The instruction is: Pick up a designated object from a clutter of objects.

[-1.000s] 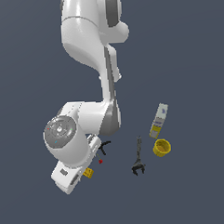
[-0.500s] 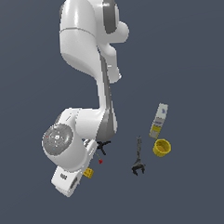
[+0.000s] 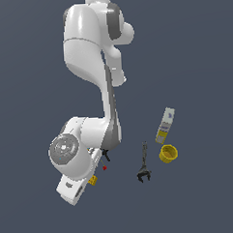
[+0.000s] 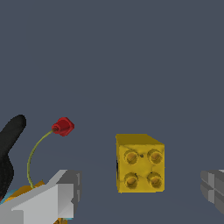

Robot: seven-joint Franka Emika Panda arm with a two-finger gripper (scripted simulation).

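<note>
The arm (image 3: 96, 114) dominates the exterior view, folded down so its wrist sits low over the table (image 3: 198, 61) toward the exterior view's left, the posture for a straight-down reach into the clutter. That bulk hides most of what lies beneath it, so the orange waffle block and the ball cannot be made out there.

Well apart, toward the exterior view's right, three things lie clear of the work: the white-yellow box (image 3: 165, 125), the yellow cup (image 3: 168, 153) just beside the box's near end, and the dark wrench (image 3: 143, 165) lying lengthwise between the cup and the arm. None of them seems to crowd the approach.

The claw (image 4: 140, 192) is spread wide: in the wrist view one light grey finger (image 4: 48, 199) shows on one side and a darker finger (image 4: 213, 186) on the other, with open space between. I judge that they are held apart so as to straddle the target before closing.

The yellow block (image 4: 140, 162), four studs on its top, sits in that gap, touching neither finger, roughly midway between them. In the exterior view only a yellow sliver of it (image 3: 92, 180) peeks out at the wrist's edge.

Beside the lighter finger is the black clamp (image 4: 9, 148), and separate from it a thin stem with a small red tip (image 4: 63, 126), near the block but apart from it. A closing finger could brush it.
</note>
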